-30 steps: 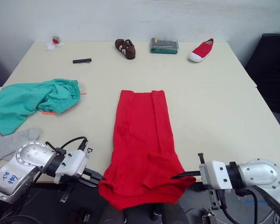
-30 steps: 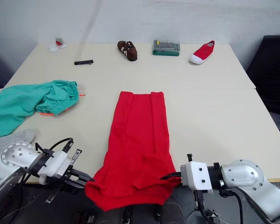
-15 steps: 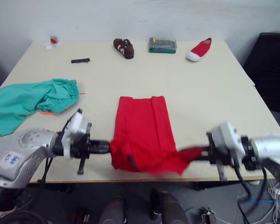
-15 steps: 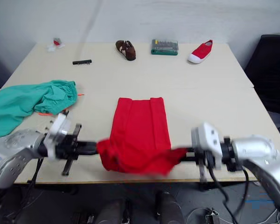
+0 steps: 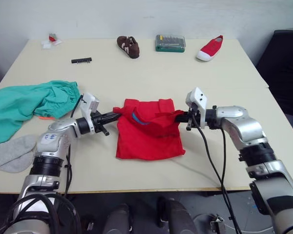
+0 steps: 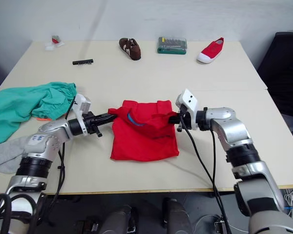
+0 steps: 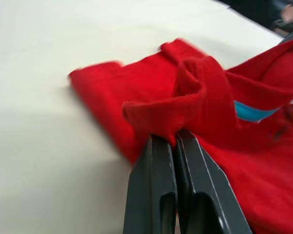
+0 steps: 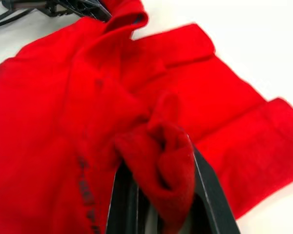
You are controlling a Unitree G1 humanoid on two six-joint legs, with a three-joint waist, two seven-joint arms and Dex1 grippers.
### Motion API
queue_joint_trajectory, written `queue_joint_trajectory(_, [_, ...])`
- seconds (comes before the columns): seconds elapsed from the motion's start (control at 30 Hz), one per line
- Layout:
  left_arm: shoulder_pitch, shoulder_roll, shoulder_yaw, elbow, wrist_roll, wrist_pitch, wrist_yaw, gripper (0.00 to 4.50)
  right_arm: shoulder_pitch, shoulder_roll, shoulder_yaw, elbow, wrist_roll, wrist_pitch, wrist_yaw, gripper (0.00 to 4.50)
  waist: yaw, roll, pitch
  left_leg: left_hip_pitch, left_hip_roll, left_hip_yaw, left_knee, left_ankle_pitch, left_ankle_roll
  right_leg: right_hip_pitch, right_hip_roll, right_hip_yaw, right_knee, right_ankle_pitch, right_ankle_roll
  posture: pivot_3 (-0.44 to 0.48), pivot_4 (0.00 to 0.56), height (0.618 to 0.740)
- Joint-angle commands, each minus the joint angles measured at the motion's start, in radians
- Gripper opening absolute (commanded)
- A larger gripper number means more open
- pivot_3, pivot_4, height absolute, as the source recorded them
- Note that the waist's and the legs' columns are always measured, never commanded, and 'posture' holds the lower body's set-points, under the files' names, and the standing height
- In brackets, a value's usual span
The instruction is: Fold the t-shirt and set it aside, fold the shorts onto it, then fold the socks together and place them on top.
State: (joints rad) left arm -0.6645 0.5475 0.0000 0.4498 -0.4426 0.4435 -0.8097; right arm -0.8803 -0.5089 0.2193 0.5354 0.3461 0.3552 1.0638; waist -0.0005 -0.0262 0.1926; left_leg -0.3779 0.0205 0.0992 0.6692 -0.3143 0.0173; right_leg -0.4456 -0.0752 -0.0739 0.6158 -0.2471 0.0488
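T-shirt (image 5: 149,131) fold in hand: left gripper (image 5: 118,115) and right gripper (image 5: 179,115) each pinch its doubled-over end above its far edge; next, lower and release.

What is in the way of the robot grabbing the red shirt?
Nothing visible. The left gripper and right gripper each have their jaws shut on a corner of the t-shirt, which lies half folded on the table.

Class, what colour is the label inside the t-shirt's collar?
Blue; the label in the t-shirt shows best in the left wrist view.
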Motion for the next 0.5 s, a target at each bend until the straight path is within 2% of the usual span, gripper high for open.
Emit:
queue_joint_trajectory(0.03, [-0.032, -0.018, 0.003, 0.040, 0.047, -0.032, -0.003, 0.00, -0.087, 0.031, -0.064, 0.125, -0.012, 0.016, -0.009, 0.03, -0.004, 0.000, 0.000, 0.000, 0.000, 0.000, 0.000, 0.000, 0.000, 0.000, -0.001, 0.000, 0.001, 0.000, 0.000, 0.000, 0.150, 0.740])
queue_joint_trajectory(0.27, [-0.115, -0.070, 0.053, 0.177, 0.055, 0.051, 0.043, 0.00, -0.224, 0.097, -0.082, 0.410, -0.088, 0.113, -0.055, 0.03, -0.015, 0.000, 0.000, 0.001, 0.000, -0.001, 0.002, 0.001, -0.002, 0.000, -0.002, 0.003, 0.006, 0.000, 0.000, 0.000, 0.150, 0.740])
queue_joint_trajectory(0.33, [-0.149, -0.083, 0.081, 0.235, 0.057, 0.047, 0.071, 0.45, -0.264, 0.113, -0.117, 0.492, -0.089, 0.152, -0.089, 0.00, -0.021, 0.000, 0.000, 0.002, -0.001, -0.002, 0.002, 0.002, -0.002, 0.000, -0.003, 0.003, 0.006, 0.000, -0.001, 0.000, 0.150, 0.740])
queue_joint_trajectory(0.43, [-0.206, -0.092, 0.129, 0.319, 0.046, 0.053, 0.102, 1.23, -0.318, 0.130, -0.200, 0.591, -0.068, 0.199, -0.169, 0.73, -0.027, 0.000, 0.000, 0.002, -0.001, -0.002, 0.001, 0.002, -0.002, 0.000, -0.004, 0.003, 0.008, 0.000, -0.001, 0.000, 0.150, 0.740])
queue_joint_trajectory(0.5, [-0.239, -0.095, 0.164, 0.356, 0.034, 0.061, 0.118, 1.91, -0.333, 0.133, -0.240, 0.617, -0.062, 0.205, -0.186, 1.47, -0.028, 0.000, 0.000, 0.002, -0.001, -0.002, 0.001, 0.003, -0.003, 0.000, -0.004, 0.003, 0.008, 0.000, -0.001, 0.000, 0.150, 0.740])
